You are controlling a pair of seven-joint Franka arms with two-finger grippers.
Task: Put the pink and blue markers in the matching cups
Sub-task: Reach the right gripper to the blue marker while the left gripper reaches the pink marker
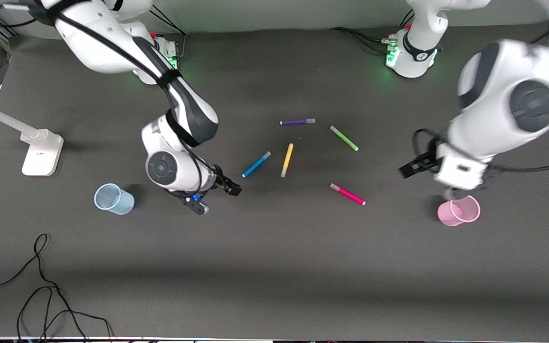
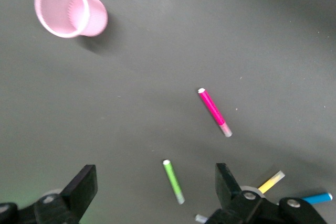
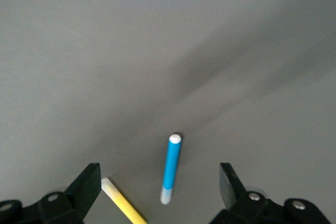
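Five pens scattered mid-table in the front view: blue marker (image 1: 256,164) lying flat beside a yellow pen (image 1: 287,160), purple pen (image 1: 298,122) farthest from the camera, green pen (image 1: 344,138) toward the left arm's end, pink marker (image 1: 347,194) nearest the camera of the five. Blue cup (image 1: 114,198) upright toward the right arm's end, pink cup (image 1: 459,210) upright toward the left arm's end, both well apart from the pens. Right gripper (image 1: 215,196) low over bare table between blue cup and blue marker, fingers spread, empty. Left gripper (image 1: 452,192) high over the table, to the side of the pink cup; opening not readable from here. Left wrist view: dark fingertips (image 2: 84,184) set wide apart with nothing between, pink cup (image 2: 71,9) seen from above, pink marker (image 2: 214,112), green pen (image 2: 174,181), yellow pen (image 2: 271,182) and blue marker (image 2: 317,198) all flat on the table. Right wrist view: fingertips (image 3: 88,182) equally wide, gripping nothing, blue marker (image 3: 170,168) lying within the gap's span, yellow pen (image 3: 123,200) just beside it.
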